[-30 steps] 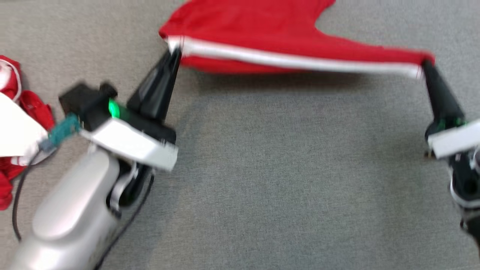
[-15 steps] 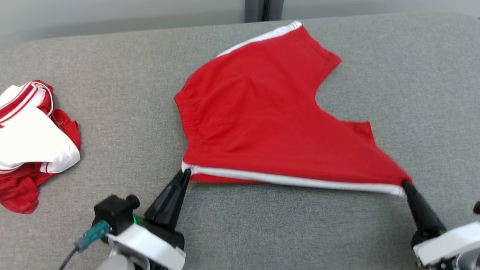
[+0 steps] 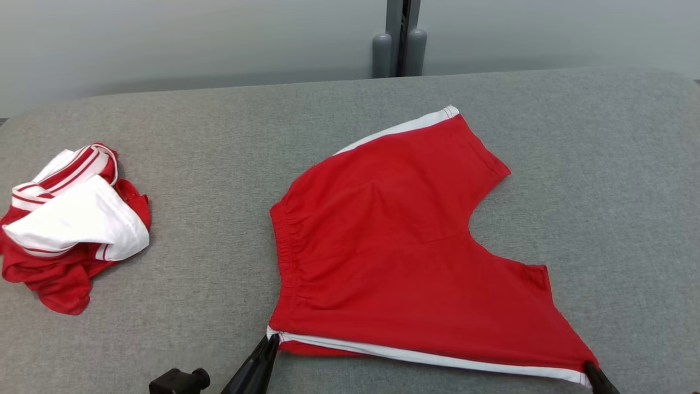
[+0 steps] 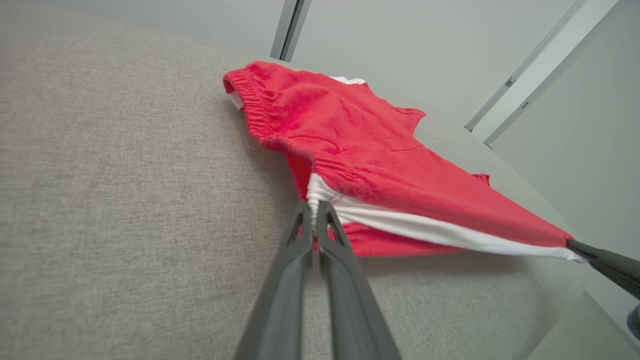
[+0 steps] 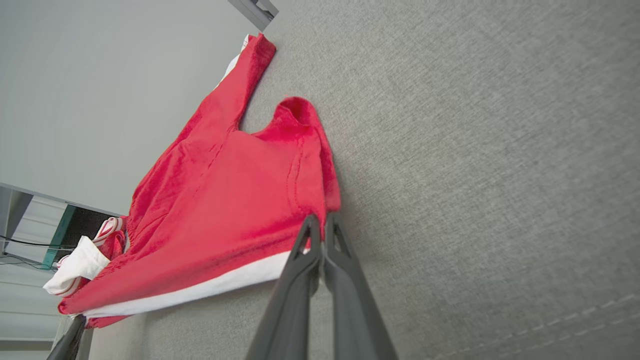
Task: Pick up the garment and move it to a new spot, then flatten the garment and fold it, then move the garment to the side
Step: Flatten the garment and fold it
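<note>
Garment (image 3: 404,257), red shorts with white side stripes, at the laying-down stage. Left fingers (image 3: 269,343) are clenched on the waistband corner of the near striped edge. The right fingers (image 3: 591,368) are clenched on the leg-hem corner of the same edge, so the stripe runs taut between them. Since a second ago the head camera has tilted up, so the wholesale shift of the picture is the camera's, not the cloth's. The real change lies in the body of the shorts: then blurred and stretched above a broad shadow, it now rests spread on the grey surface (image 3: 191,137), waistband toward the robot's left, legs toward its right. Only the near edge stays raised, with shadow beneath it in both wrist views. Judgement: relocation appears done and flattening nearly so; lowering and releasing that edge would come next, and folding is not begun. Second red-and-white garment (image 3: 71,230) lies crumpled well apart at far left
</note>
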Controlling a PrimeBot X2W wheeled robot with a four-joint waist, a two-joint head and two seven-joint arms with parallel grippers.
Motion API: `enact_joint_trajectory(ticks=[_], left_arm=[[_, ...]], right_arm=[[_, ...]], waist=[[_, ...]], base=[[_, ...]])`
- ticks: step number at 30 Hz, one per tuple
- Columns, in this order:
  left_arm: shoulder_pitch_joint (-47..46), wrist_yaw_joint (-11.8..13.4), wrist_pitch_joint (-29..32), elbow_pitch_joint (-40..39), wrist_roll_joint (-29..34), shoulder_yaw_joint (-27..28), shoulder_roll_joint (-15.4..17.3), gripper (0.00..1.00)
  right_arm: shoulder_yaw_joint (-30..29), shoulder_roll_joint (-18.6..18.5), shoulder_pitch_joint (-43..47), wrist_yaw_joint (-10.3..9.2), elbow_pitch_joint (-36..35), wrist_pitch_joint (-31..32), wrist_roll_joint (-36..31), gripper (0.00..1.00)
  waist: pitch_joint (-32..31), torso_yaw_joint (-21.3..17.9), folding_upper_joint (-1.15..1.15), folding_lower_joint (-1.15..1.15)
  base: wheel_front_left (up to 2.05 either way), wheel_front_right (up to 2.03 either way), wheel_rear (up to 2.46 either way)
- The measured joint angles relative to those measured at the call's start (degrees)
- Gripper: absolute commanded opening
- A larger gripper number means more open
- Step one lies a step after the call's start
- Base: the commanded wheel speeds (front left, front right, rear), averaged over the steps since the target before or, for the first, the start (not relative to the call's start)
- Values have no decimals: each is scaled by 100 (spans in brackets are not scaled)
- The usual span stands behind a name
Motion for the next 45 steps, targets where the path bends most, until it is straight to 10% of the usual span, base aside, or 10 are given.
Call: enact_joint_trajectory(ticks=[15,45], left_arm=[[-501,-343,-1,-153,632,153,-501,0],[-3856,-421,-5,2070,488,-389,-1166,0]], right_arm=[[-818,357,-1670,-1,-592,994,-588,0],[-219,-102,-7051,-1,4415,365,-1812,0]], waist=[[-45,220,0,0],[1306,1148,-1,0]], base=[[0,0,0],[0,0,0]])
